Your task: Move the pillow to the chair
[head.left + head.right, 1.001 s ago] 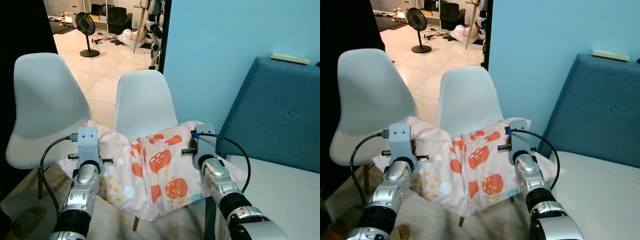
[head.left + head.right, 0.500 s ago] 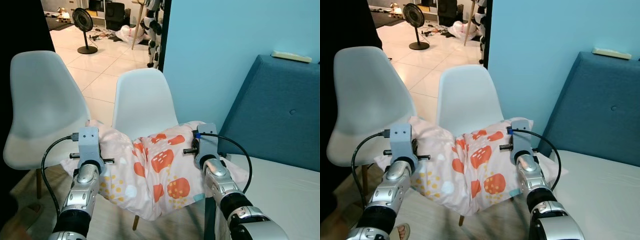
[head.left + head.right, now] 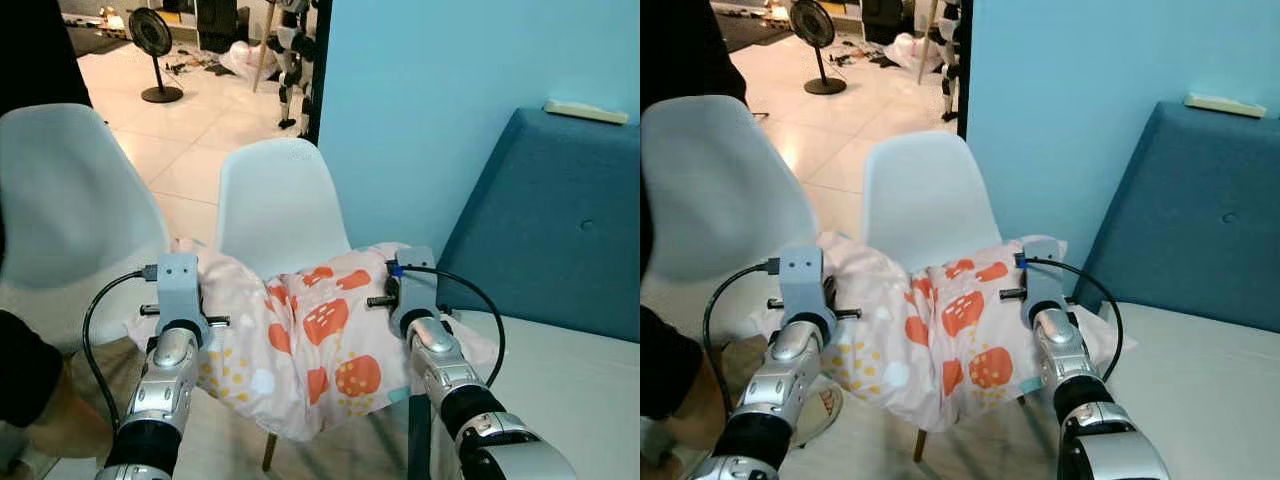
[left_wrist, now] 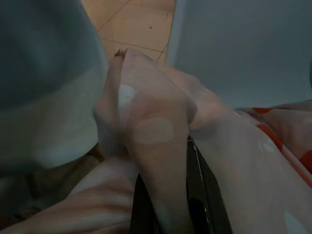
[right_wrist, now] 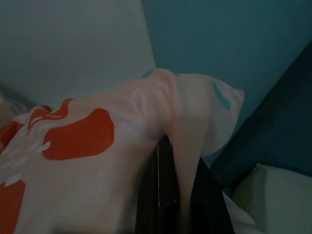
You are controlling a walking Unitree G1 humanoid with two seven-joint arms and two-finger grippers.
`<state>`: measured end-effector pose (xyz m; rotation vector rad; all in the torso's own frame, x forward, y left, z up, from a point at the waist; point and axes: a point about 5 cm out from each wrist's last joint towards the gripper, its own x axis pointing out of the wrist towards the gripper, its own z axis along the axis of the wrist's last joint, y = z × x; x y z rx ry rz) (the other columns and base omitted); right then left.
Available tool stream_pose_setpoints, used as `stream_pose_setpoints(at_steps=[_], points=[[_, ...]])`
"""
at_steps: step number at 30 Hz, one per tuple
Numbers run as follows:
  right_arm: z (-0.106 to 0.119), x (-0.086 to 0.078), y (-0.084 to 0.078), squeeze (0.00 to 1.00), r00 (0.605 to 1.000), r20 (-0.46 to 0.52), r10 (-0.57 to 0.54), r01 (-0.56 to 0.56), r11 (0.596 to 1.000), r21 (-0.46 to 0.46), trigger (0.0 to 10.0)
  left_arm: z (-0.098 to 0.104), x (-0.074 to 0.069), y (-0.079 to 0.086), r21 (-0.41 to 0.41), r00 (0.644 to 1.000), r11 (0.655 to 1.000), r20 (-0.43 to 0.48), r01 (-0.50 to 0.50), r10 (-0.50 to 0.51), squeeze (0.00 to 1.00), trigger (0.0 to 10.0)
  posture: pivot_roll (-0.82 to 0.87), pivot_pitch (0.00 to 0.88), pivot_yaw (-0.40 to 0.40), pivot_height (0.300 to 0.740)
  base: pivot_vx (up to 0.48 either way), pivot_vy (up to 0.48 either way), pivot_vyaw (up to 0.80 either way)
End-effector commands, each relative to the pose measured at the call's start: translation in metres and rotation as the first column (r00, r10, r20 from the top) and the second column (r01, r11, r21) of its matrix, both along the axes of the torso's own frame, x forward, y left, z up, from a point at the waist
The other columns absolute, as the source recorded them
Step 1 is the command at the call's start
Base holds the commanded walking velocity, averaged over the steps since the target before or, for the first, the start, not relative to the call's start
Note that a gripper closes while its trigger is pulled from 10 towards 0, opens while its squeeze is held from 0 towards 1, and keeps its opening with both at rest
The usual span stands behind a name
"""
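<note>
Head views: evenly bright, colours clean; daylight glare on the tiled floor (image 3: 190,150) at the far room; soft shadow beneath the pillow (image 3: 310,340); nearer white chair (image 3: 70,210) smeared by motion blur, its edges ghosted; the rest sharp. Wrist views: dim, murky, low contrast; pillow cloth close to the lens out of focus; black fingers (image 4: 204,204) barely separable from shade.

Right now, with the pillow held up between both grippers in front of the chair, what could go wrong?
Each gripper pinches only a fold of fabric at the pillow's edge: left gripper, right gripper. The sagging middle could pull a corner free. The hanging underside might also catch the chair's front edge instead of landing on the seat. A person's leg near the left arm could be bumped.
</note>
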<state>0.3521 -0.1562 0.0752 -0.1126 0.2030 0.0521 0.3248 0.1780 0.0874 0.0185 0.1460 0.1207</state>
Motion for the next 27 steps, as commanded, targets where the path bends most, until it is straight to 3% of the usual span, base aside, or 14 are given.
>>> stream_pose_setpoints(at_steps=[1, 8, 27], points=[[0.0076, 0.0032, 0.0014, 0.00, 0.999, 0.044, 0.005, -0.005, 1.000, 0.008, 10.0, 0.0089, 0.0027, -0.0073, 0.011, 0.998, 0.999, 0.052, 0.040, -0.040, 0.00, 10.0, -0.02, 0.017, -0.067, 0.720, 0.364, 0.000, 0.00], [0.0065, 0.0024, 0.0008, 0.00, 0.999, 0.043, -0.001, 0.001, 1.000, 0.013, 10.0, 0.0099, 0.0035, -0.0090, 0.016, 0.997, 0.999, 0.055, 0.051, -0.052, 0.00, 10.0, -0.02, 0.013, -0.062, 0.720, 0.329, 0.000, 0.00], [0.0050, 0.0011, -0.0035, 0.00, 0.999, 0.042, -0.026, 0.025, 0.999, 0.028, 10.0, 0.0149, 0.0074, -0.0114, 0.034, 0.994, 0.996, 0.070, 0.078, -0.080, 0.00, 10.0, -0.02, 0.018, -0.042, 0.720, 0.000, 0.000, 0.00]])
